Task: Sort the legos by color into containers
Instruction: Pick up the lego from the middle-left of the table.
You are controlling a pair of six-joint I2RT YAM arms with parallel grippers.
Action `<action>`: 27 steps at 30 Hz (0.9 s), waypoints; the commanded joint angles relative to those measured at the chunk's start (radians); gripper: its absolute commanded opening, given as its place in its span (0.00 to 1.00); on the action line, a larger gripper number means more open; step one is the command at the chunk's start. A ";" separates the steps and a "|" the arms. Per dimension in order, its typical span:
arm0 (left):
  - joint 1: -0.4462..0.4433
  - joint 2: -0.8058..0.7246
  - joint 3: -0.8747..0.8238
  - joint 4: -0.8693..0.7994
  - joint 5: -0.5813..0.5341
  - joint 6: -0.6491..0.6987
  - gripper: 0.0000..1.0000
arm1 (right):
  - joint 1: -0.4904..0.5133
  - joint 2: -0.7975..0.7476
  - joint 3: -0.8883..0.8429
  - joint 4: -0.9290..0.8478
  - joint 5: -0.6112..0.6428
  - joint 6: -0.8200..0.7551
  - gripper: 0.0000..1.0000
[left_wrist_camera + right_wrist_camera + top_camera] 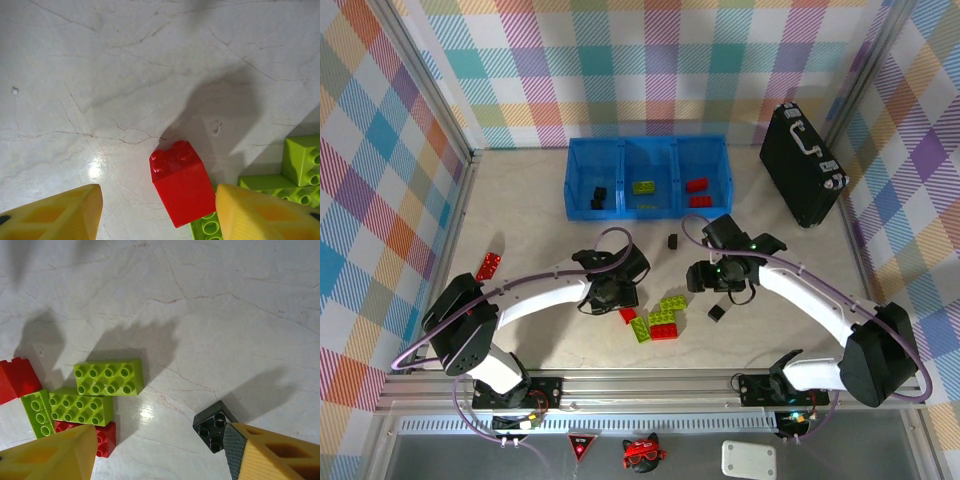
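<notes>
**Sorting scene, mid-task.** The left gripper is shown with its yellow fingers spread on either side of a red brick, which lies on the table beside green bricks (nothing is grasped). The right gripper is likewise spread and empty, with a black brick seen just at one finger. The blue bins are set at the far side, with black, green and red pieces in the left, middle and right compartments.

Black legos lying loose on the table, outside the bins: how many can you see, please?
2: one black lego lies just in front of the blue bins; another sits beside the right gripper. Others may be hidden.
</notes>
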 commanded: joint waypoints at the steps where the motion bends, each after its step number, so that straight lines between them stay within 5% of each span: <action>1: -0.019 -0.016 -0.012 0.029 -0.001 -0.051 0.61 | 0.004 0.002 -0.039 -0.018 -0.016 0.025 0.68; 13: -0.053 0.077 -0.052 0.107 0.046 -0.112 0.59 | 0.005 -0.028 -0.088 0.005 -0.012 0.014 0.69; 27: -0.053 0.115 -0.036 0.125 0.059 -0.090 0.36 | 0.005 -0.048 -0.104 0.008 -0.005 0.033 0.68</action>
